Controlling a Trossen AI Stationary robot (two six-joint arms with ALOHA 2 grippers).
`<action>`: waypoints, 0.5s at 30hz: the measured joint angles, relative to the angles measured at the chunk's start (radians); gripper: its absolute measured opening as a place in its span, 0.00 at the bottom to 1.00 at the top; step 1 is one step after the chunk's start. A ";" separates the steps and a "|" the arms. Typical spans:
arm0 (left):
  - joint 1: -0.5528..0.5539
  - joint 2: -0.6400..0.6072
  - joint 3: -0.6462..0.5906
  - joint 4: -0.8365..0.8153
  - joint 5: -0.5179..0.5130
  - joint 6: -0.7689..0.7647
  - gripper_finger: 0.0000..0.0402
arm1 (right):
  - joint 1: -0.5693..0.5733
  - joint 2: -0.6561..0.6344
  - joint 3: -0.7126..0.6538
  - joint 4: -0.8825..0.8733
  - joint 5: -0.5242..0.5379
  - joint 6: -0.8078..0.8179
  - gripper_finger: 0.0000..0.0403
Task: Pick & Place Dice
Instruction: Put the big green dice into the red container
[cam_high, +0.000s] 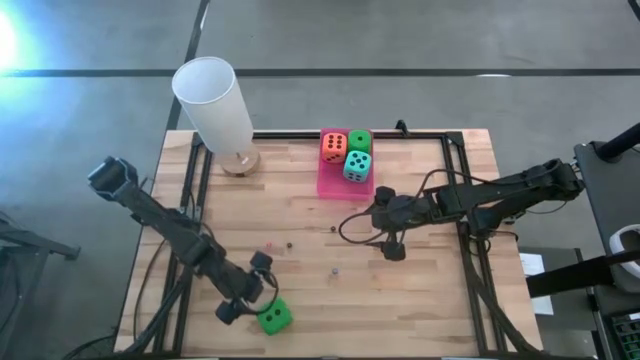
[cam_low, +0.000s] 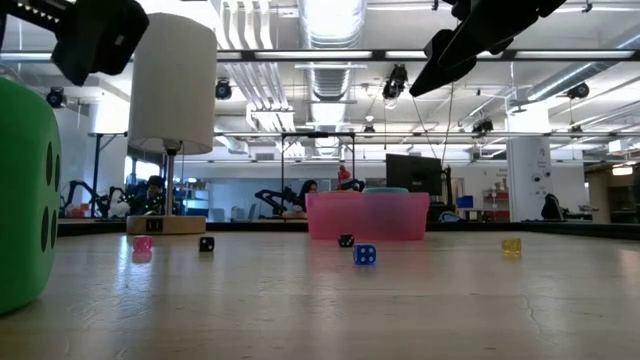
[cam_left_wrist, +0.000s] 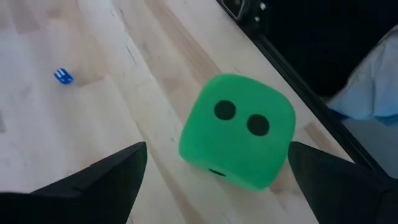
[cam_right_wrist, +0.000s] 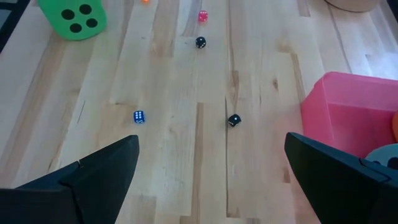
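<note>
One bright green die (cam_high: 273, 318) (cam_left_wrist: 237, 129) sits on the wooden table near its front edge, left of centre. My left gripper (cam_high: 247, 290) (cam_left_wrist: 217, 186) is open just behind it, a dark finger on either side, apart from it. A pink tray (cam_high: 330, 183) (cam_low: 367, 215) at the far middle holds an orange-red die (cam_high: 334, 146), a second green die (cam_high: 359, 141) and a teal die (cam_high: 357, 166). My right gripper (cam_high: 378, 225) (cam_right_wrist: 211, 186) hovers open over the table just in front of the tray, touching nothing.
A white cylindrical lamp (cam_high: 213, 105) on a round wooden base stands at the far left. Several tiny dice lie on the boards, among them a blue one (cam_right_wrist: 139, 116) and a black one (cam_right_wrist: 234, 120). Black frame rails (cam_high: 470, 240) run along the table's sides.
</note>
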 joint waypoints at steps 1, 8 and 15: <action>-0.001 0.007 0.000 0.000 0.003 0.000 0.97 | 0.000 0.000 0.000 0.000 0.000 0.000 0.99; -0.002 0.016 0.000 -0.004 0.022 0.000 0.97 | 0.000 0.000 0.000 0.004 0.000 0.000 0.99; -0.009 0.016 0.000 -0.019 0.074 0.014 0.98 | 0.000 0.001 0.000 0.017 0.000 -0.001 0.99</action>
